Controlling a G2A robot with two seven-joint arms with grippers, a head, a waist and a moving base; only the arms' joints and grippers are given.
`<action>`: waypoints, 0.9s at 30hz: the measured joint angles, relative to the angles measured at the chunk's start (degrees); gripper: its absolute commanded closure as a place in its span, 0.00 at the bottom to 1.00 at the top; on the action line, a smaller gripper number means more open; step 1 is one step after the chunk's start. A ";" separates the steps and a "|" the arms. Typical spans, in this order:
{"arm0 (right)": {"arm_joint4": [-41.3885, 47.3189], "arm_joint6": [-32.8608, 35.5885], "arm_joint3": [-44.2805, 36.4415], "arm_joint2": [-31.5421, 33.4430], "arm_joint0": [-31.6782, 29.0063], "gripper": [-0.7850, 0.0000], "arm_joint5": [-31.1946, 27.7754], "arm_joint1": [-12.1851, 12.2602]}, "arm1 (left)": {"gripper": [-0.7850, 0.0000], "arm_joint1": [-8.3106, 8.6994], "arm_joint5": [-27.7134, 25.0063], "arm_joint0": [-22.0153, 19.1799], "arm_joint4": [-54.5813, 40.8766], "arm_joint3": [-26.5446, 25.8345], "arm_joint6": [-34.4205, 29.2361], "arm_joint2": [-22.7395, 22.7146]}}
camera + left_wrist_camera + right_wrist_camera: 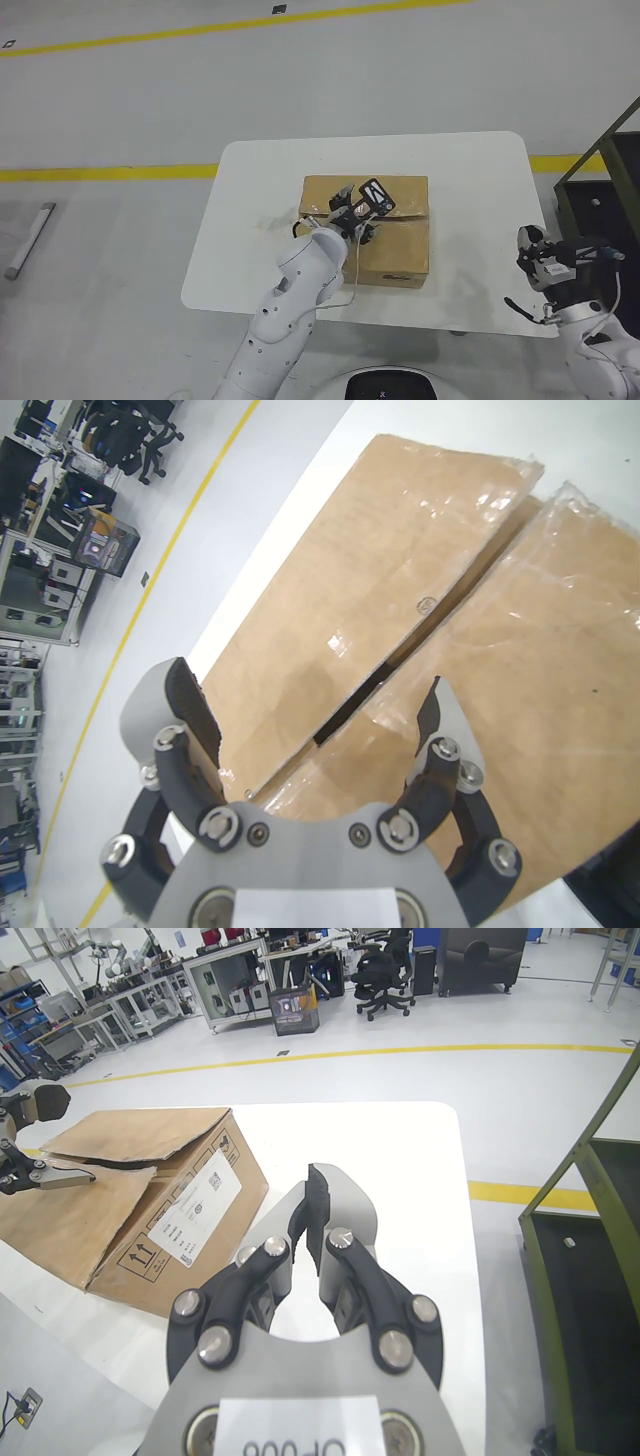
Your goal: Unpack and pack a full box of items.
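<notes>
A brown cardboard box (385,240) lies in the middle of the white table (470,180). Its two top flaps (360,565) are folded down, with a narrow dark gap between them and clear tape along their edges. My left gripper (358,203) is open just above the flaps near the box's left end, and its fingertips (192,685) straddle the gap. In the right wrist view one finger (70,1177) of the left gripper (60,1140) rests at the edge of the near flap of the box (125,1208). My right gripper (312,1208) is shut and empty over the table's right edge, apart from the box.
A green metal cart (575,1238) stands just off the table's right side, also seen as the cart (600,190) from above. A white label (195,1213) is on the box's side wall. Bare table (380,1153) lies between the box and the right gripper.
</notes>
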 measured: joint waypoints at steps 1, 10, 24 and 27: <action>0.03 0.03 0.10 -0.07 0.16 1.00 0.02 -0.01 | 0.00 -0.03 0.01 -0.32 0.44 0.58 0.18 0.18; 0.09 -0.05 0.63 -0.55 1.05 1.00 0.29 -0.07 | 0.00 -0.51 0.22 -4.03 6.10 7.06 2.78 3.21; 0.60 -0.14 1.16 0.23 0.90 1.00 0.73 -0.10 | 1.00 -1.08 3.97 -5.92 8.58 11.05 12.28 4.06; 0.62 -0.14 1.10 0.21 0.76 1.00 0.65 -0.12 | 1.00 -0.99 2.43 -5.43 8.92 10.15 13.19 4.20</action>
